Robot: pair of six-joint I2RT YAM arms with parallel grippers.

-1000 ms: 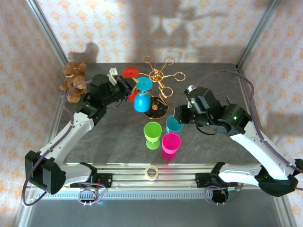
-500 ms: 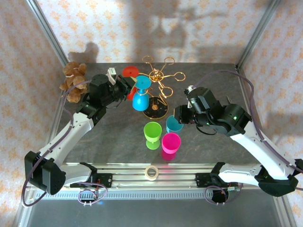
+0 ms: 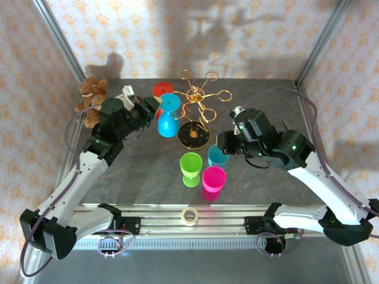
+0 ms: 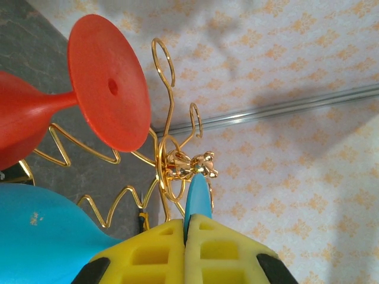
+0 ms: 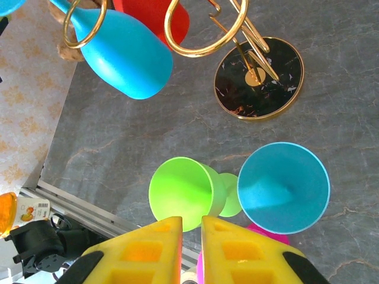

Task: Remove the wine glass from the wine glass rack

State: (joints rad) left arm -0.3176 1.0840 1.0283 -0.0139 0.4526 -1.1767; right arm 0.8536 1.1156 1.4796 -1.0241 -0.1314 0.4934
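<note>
A dark grey marbled desk was seen enclosed by walls papered with an orange motif and by slanting aluminium frame posts. A brown teddy bear sat at its far left corner, and a roll of tape lay on the rail at the near edge. The gold wire wine glass rack, on a round black base, stood near the middle of the desk. Just left of it a sky-blue plastic wine glass was held upside down, foot uppermost, with a red plastic wine glass hung behind it on the rack. The left arm was stretched forward from the near left, and the left claw was clamped on the thin edge of the blue glass's foot. In the right wrist view a gold loop crossed the stem; whether the stem was clear of it could not be told. In front of the rack a lime-green glass, a pink glass and a second blue glass stood upright, close together. The right arm was folded over them, and the right claw hung above with its fingers a narrow gap apart, nothing being held.
</note>
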